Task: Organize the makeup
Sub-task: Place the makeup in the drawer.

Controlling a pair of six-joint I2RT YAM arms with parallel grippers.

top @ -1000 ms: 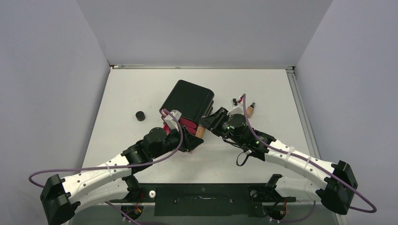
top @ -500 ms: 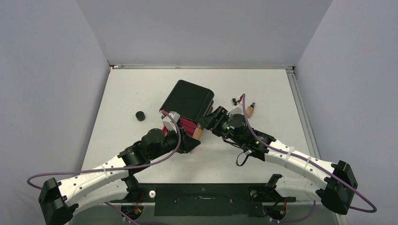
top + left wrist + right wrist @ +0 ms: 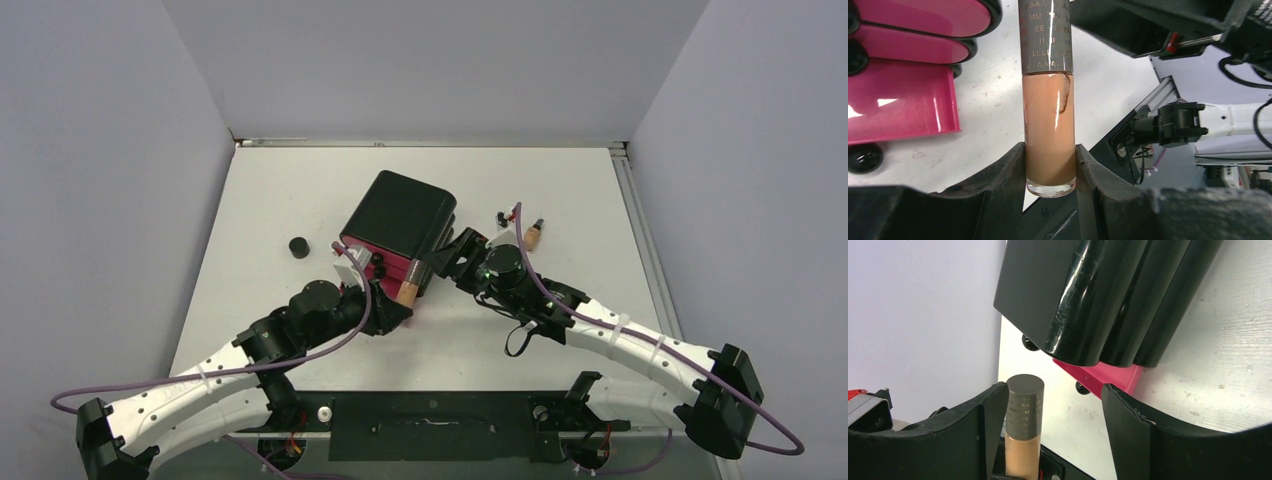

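On the white counter [image 3: 300, 190] the black cabinet [image 3: 400, 212] stands near the middle, its pink drawers [image 3: 898, 100] facing the arms, one of them sticking out. Just in front of it the left tool [image 3: 1050, 167] is clamped on the glass end of a tan tube [image 3: 1049, 125], whose dark cap points toward the right tool [image 3: 1053, 405]. That tool's jaws stand wide apart around the cap, gripping nothing. A black round jar [image 3: 297, 246] sits left of the cabinet; a second tan tube [image 3: 532, 235] lies to its right.
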